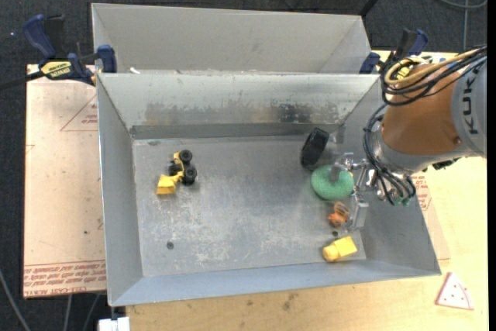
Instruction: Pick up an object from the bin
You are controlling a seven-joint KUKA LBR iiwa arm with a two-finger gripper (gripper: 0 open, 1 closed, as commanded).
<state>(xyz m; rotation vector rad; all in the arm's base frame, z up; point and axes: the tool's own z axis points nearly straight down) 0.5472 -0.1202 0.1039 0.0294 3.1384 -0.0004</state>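
Your gripper [355, 198] stood in the right middle of the frame, just beside the green round thing [329, 184] — open or closed, I could not tell. The thing looked light, smooth, maybe slippery — the good place to grip seemed across its widest part.

Grey metal bin [248, 205] looks matt and scuffed; yellow block [339, 249] looks plastic

The gripper [353, 205] stood in the right part of the bin [248, 229]; a disc [329, 184] lay just left and behind it, a wheel [314, 147] behind that. A small bit [337, 218] lay just left of it; a block [339, 249] near before it; a toy vehicle [177, 173] well apart to its left.
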